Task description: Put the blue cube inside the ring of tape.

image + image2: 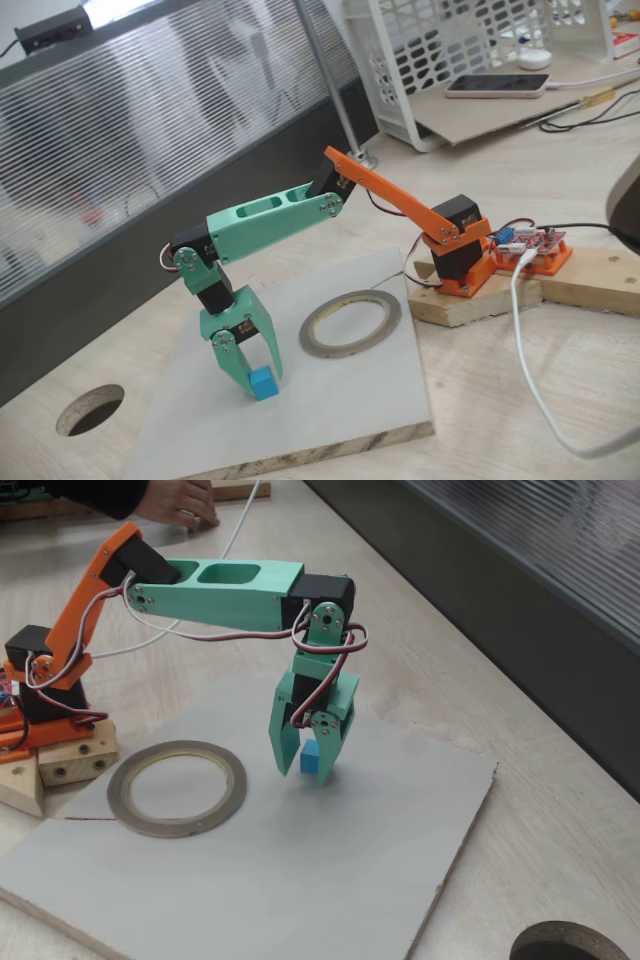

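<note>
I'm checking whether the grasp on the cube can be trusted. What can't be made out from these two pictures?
- The blue cube's right side in the wrist view: a finger covers it.
- The tabletop hole: cut off by the picture's bottom edge.
- The person's hand: cut off by the top edge.
</note>
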Action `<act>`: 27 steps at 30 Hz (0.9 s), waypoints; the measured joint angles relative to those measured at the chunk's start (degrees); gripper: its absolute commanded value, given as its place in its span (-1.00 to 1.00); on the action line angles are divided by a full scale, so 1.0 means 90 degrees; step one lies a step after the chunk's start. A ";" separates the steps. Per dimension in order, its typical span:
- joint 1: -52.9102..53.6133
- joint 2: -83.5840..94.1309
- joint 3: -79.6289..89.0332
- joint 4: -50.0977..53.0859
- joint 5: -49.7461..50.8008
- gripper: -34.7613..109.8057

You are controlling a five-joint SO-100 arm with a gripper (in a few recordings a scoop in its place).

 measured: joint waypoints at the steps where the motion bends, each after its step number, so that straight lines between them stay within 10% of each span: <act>1: 0.0000 0.0000 0.0000 0.0000 0.0000 -0.14; 27: 0.0000 0.0000 0.0000 -0.0625 -0.0020 -0.34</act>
